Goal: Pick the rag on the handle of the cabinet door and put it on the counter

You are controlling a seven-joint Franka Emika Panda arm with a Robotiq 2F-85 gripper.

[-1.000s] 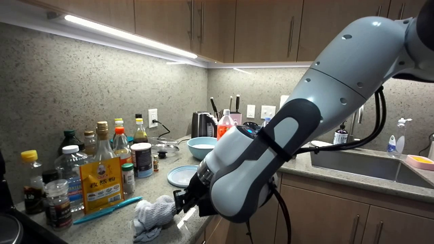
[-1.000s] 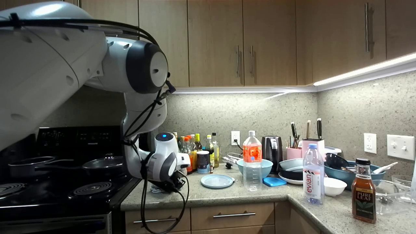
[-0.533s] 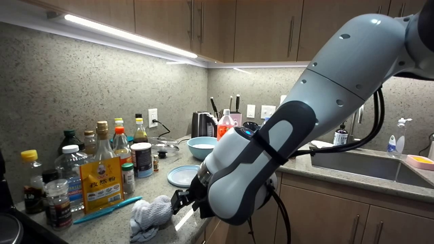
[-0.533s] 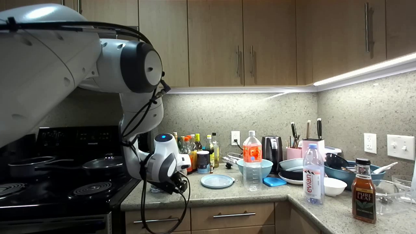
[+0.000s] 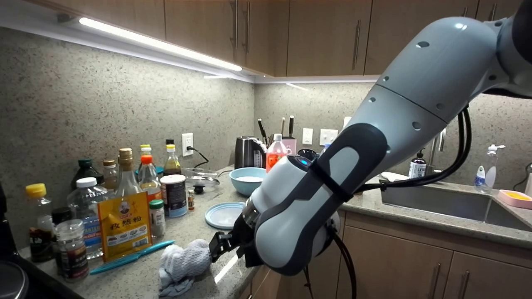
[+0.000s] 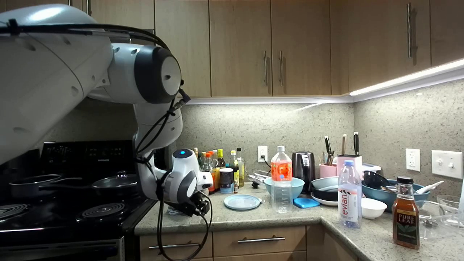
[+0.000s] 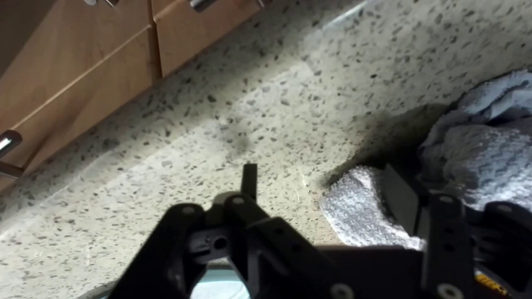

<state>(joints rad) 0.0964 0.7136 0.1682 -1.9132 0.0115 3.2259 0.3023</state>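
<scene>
Rag [image 5: 187, 263] lies crumpled on the tabletop [image 6: 239, 219], near the stove [image 6: 61, 219]. Jaws spread wide, nothing pinched; in the wrist view one finger [image 7: 400, 200] sits amid the folds, contact unclear, the other over tabletop. Placement looks done, so retreat is likely next. It should go slowly, straight back, away from the stove, no side swing: a fold could snag and drag. Lift only once clear.

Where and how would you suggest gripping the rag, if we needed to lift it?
I'd come from above with the jaws open and pinch the bunched hump of the rag. It stands up from the counter, so the jaws could probably close around it; the fold beside it lies flatter, offering less to grip.
</scene>
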